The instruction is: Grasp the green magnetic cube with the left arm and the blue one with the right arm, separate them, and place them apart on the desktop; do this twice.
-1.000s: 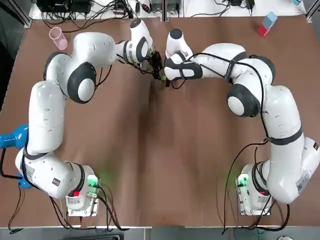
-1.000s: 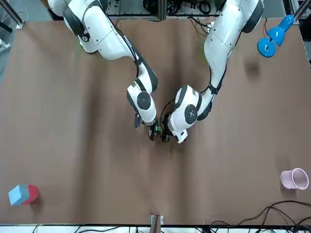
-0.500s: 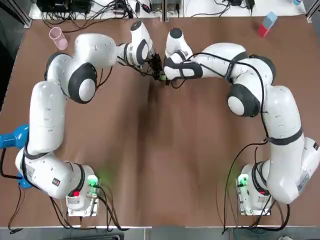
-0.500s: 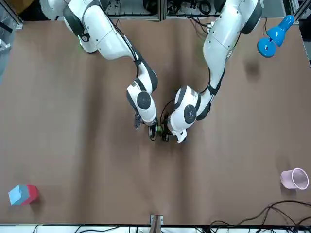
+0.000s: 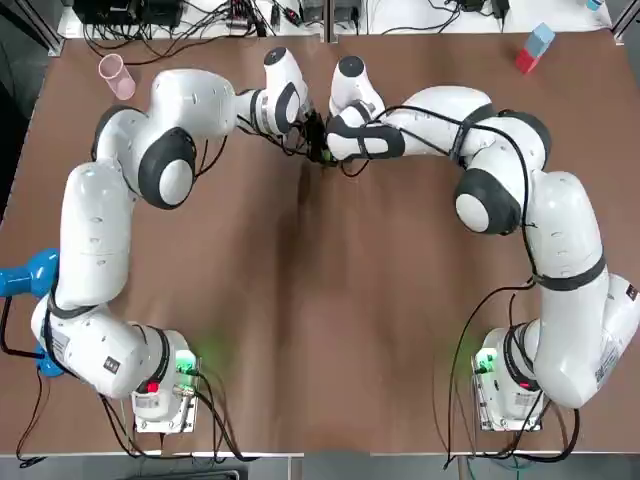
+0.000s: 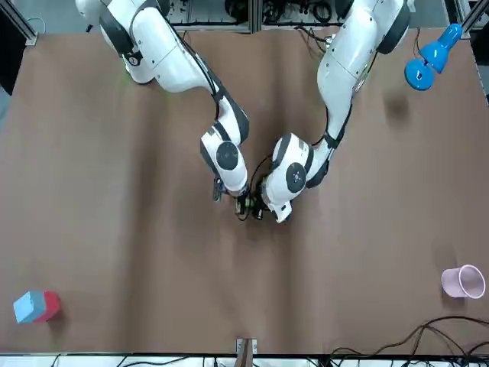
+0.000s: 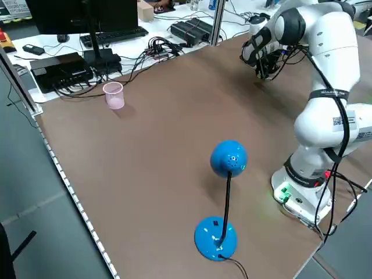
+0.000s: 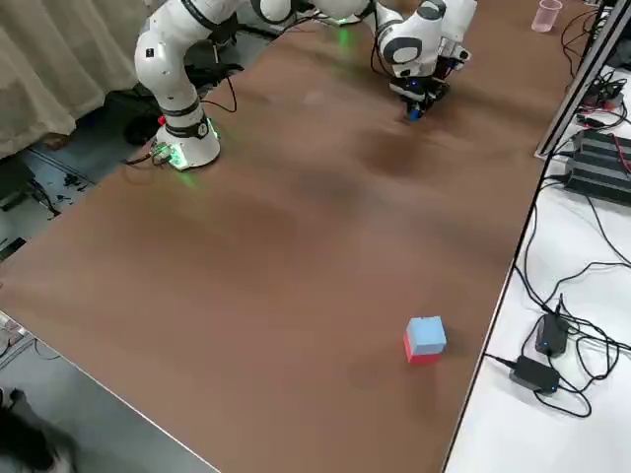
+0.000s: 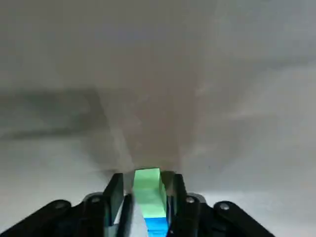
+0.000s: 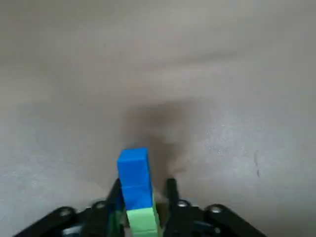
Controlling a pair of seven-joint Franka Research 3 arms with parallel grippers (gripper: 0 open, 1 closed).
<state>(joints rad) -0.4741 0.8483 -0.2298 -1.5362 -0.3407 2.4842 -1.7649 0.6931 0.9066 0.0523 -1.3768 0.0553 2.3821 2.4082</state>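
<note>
Grippers: tip to tip at the far middle of table.
Left gripper: clamped on green cube.
Right gripper: clamped on blue cube.
Cubes: joined end to end; only the wrist views show both colours.
Overhead: wrists hide nearly all of them.
Edges: pink cup, blue lamp, blue-red block.
</note>
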